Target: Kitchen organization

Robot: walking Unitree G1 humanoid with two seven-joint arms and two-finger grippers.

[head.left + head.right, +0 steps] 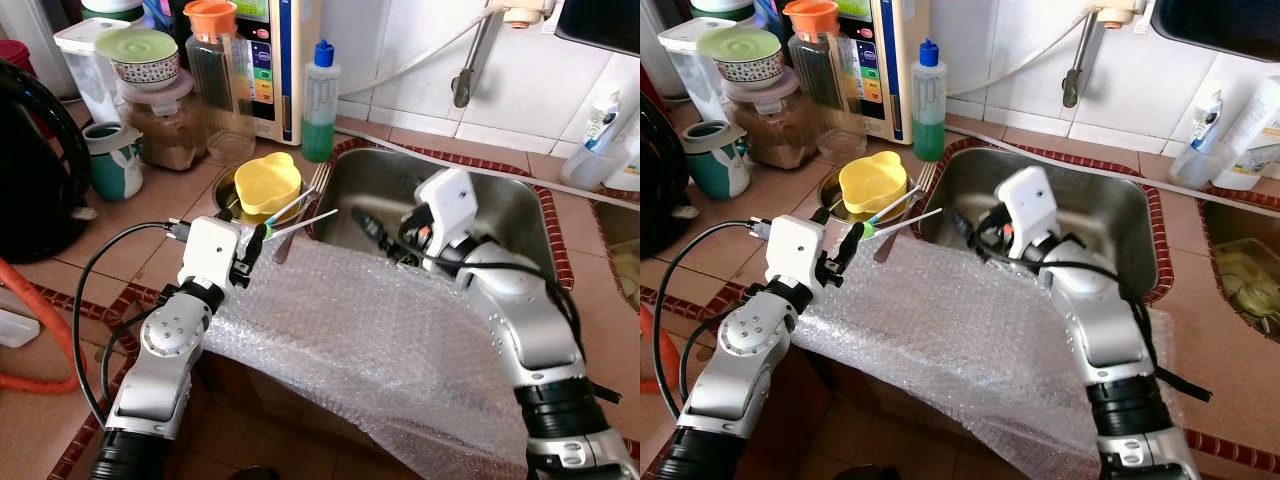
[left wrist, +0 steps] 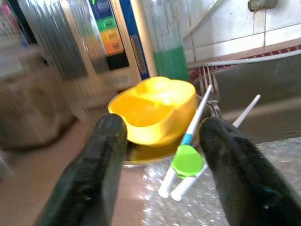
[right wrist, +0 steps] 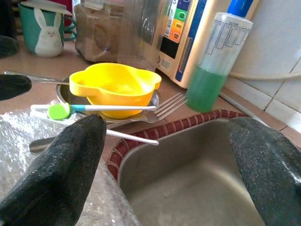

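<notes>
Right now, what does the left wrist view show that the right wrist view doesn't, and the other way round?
Left wrist view: the left gripper, open with the chopsticks between its fingers, and the tap's end against white tiles. Right wrist view: the right gripper, open at the sink, a rabbit mug and a brown-filled jar. Shared: the yellow bowl, the chopsticks, the fork and the green soap bottle.

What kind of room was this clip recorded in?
Most likely a home kitchen counter: a steel sink set in tiled worktop, a bottle of green dish soap beside it, and a fork by a yellow bowl.
</notes>
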